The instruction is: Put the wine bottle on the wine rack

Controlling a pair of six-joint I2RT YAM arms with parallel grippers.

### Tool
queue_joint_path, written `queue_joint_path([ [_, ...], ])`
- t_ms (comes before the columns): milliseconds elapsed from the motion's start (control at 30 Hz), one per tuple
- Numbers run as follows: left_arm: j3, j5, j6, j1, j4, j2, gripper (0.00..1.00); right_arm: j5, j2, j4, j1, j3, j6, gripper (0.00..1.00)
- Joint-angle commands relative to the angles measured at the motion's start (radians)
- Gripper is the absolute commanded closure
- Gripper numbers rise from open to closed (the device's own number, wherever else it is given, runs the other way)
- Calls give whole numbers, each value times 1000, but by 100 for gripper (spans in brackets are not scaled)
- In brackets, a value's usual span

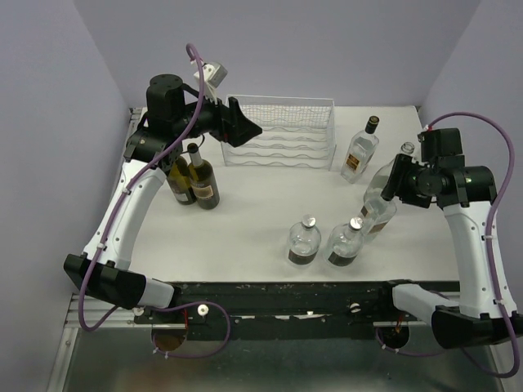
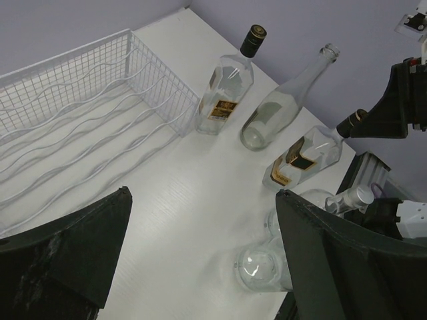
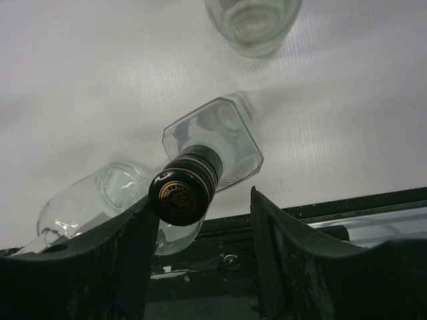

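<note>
The white wire wine rack [image 1: 282,131] stands at the back centre, its wavy shelves [image 2: 80,113] bare. Two dark wine bottles [image 1: 203,175] stand upright left of it, under my left arm. My left gripper [image 1: 249,126] [image 2: 201,193] hovers open by the rack's left end and holds nothing. My right gripper [image 1: 391,189] [image 3: 200,200] is at the black cap [image 3: 183,193] of a clear square bottle [image 1: 378,216] [image 2: 303,157]. The cap touches the left finger [image 3: 133,233], and a gap shows at the right finger [image 3: 270,227]. A tall clear open-necked bottle [image 1: 384,173] [image 2: 277,110] stands just beside it.
A flat clear bottle with a black cap [image 1: 359,151] [image 2: 223,87] stands right of the rack. Two round clear bottles [image 1: 302,242] [image 1: 346,242] stand near the table's front edge. The black front rail [image 1: 286,296] runs between the arm bases.
</note>
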Motion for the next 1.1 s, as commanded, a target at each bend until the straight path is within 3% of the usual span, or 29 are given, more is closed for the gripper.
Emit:
queue_joint_path([
  [0, -5, -28, 18, -5, -7, -28, 1, 56, 31, 57, 40, -22, -9, 37],
  [167, -3, -45, 35, -5, -29, -29, 1, 85, 61, 91, 82, -27, -9, 38],
  [400, -12, -65, 50, -5, -16, -40, 1, 219, 113, 50, 135, -13, -23, 58],
  [533, -20, -50, 29, -5, 10, -48, 1, 248, 142, 10, 149, 43, -34, 99],
  [700, -14, 31, -3, -6, 43, -46, 1, 215, 172, -4, 171, 149, -35, 99],
  [1067, -35, 120, 29, -57, 57, -20, 1, -100, 245, 92, 172, 478, 90, 99],
])
